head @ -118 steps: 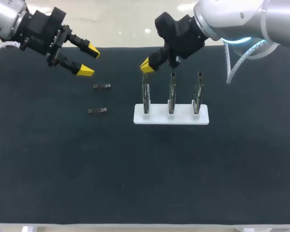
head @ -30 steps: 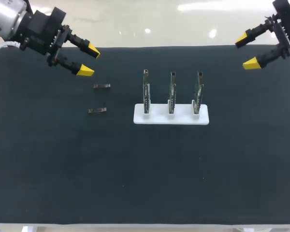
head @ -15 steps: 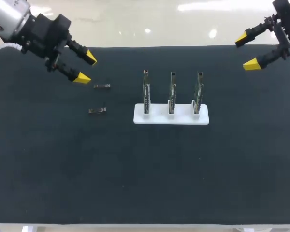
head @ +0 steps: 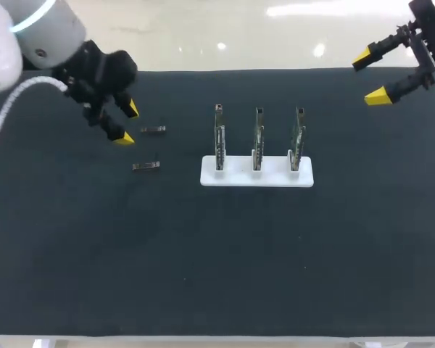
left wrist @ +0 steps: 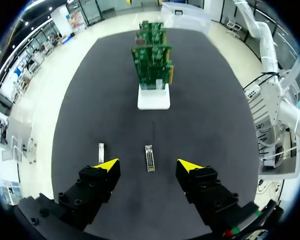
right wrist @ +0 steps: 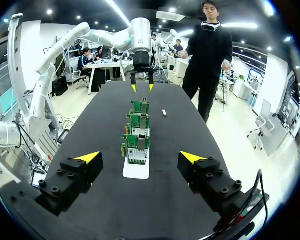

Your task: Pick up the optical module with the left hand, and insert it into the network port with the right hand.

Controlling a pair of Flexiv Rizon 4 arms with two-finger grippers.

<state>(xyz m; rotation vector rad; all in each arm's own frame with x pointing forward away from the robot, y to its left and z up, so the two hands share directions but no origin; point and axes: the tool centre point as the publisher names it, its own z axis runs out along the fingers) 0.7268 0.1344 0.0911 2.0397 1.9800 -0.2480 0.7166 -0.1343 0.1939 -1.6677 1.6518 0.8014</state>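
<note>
Two small metal optical modules lie on the black mat, one (head: 153,129) farther back and one (head: 146,166) nearer. My left gripper (head: 127,123) hangs open just left of the far module. In the left wrist view the nearer module (left wrist: 149,157) lies just ahead of my left gripper (left wrist: 148,165), in line with the gap between its fingers, untouched. The other module (left wrist: 101,150) lies off to one side. Three green boards (head: 257,138) with the network ports stand upright in a white base (head: 256,178). My right gripper (head: 370,77) is open and empty at the back right corner.
In the right wrist view the boards (right wrist: 136,145) stand in a row ahead of my right gripper (right wrist: 140,157), one module (right wrist: 164,113) beyond them and my left gripper (right wrist: 141,87) at the far end. The black mat (head: 217,261) covers the whole table.
My left arm has swung down and right toward the far module, its open gripper now beside it, still well above the mat. The right arm, earlier at the boards, has withdrawn to the back right corner and stays still.
</note>
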